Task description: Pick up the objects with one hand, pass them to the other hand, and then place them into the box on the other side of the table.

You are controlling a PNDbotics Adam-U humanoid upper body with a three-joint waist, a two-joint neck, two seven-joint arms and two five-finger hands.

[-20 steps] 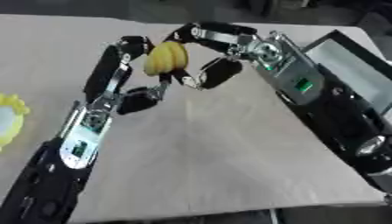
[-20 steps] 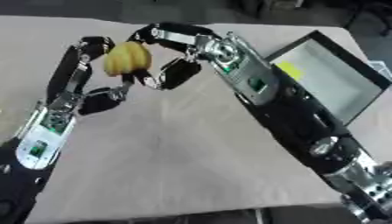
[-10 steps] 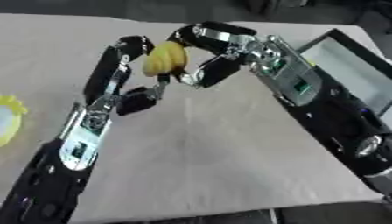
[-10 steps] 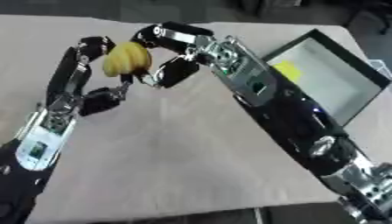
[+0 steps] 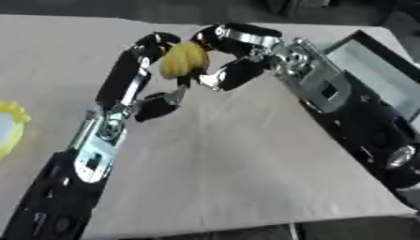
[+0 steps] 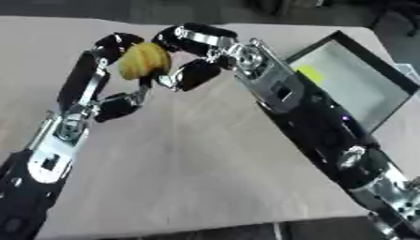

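Note:
A yellow ridged object is held above the far middle of the table, between my two hands. My left hand reaches in from the left and curls over the object's top left, with its thumb hanging lower. From the right, my right hand wraps round it, its fingers curled under the object's right side. The black-rimmed box lies at the right edge of the table, with a small yellow thing inside.
A yellow-rimmed round thing shows at the left edge. The beige table spreads bare below the arms, and its front edge runs along the bottom of the view.
The yellow object and both hands have shifted slightly right and up. Both hands stay around it.

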